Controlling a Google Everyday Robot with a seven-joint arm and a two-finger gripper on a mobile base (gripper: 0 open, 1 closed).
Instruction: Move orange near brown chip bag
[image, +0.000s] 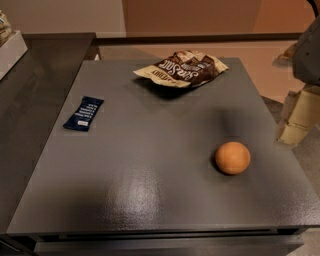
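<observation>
Across a dark grey, glossy square tabletop (150, 190), three things lie well apart. At the far edge rests the wrinkly brown and cream chip bag (181, 68) lettered "Sea Salt". Off the table's right side hangs the robot's cream-coloured gripper (299, 120); whether it is released or clenched cannot be told. Near the front right sits the small round orange (232, 158), untouched. At the left lies a small dark blue bar wrapper (84, 113). The pick-up seems not yet begun: next, the gripper likely needs to come over the orange and grasp it.
</observation>
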